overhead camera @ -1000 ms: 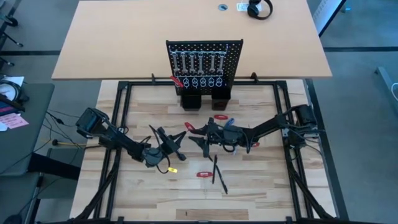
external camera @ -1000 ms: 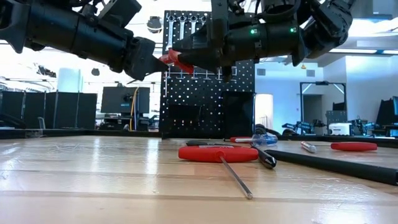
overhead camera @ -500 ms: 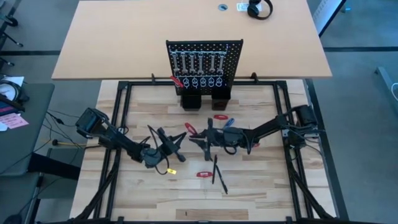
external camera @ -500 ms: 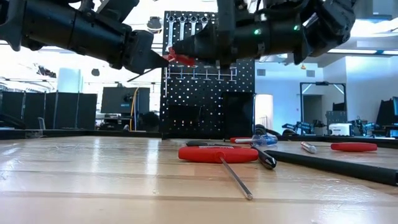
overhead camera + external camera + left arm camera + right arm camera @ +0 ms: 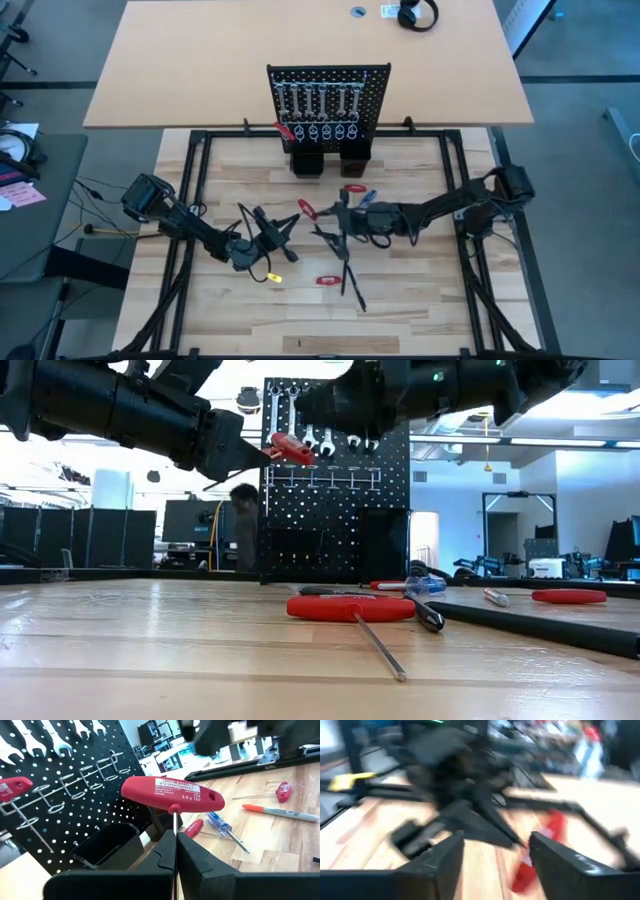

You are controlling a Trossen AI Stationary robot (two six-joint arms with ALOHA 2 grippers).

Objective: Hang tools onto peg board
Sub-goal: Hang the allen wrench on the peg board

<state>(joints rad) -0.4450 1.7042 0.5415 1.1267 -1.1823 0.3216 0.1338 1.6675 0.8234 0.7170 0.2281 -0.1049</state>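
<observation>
The peg board (image 5: 328, 100) stands upright at the table's far edge, with silver wrenches (image 5: 60, 742) and a red-handled tool (image 5: 12, 787) hanging on it. My left gripper (image 5: 278, 230) is shut on a red T-handle tool (image 5: 307, 208), held above the table's middle and in front of the board. The tool's red handle (image 5: 290, 448) shows in the low view. My right gripper (image 5: 333, 224) hovers open just right of that tool, touching nothing. In the right wrist view its fingers (image 5: 559, 865) stand wide apart. My left gripper pinches the tool's thin metal shaft (image 5: 174, 822) between its two fingers, just behind the red handle. The shaft runs along the fingers. The handle (image 5: 172, 795) stands crosswise past the fingertips, toward the peg board. The tool is lifted clear of the table.
More tools lie on the wood. A red T-handle tool (image 5: 350, 607) is near the front, with black stick tools (image 5: 350, 275) beside it. A red piece (image 5: 354, 189), a blue screwdriver (image 5: 222, 822) and an orange marker (image 5: 280, 811) lie farther back. Two black boxes (image 5: 325, 162) sit at the board's foot.
My right gripper has drawn away from the red handle, rising and pulling back toward the table's right edge. The tool stays in my left gripper, which has lifted it a little higher in front of the peg board.
</observation>
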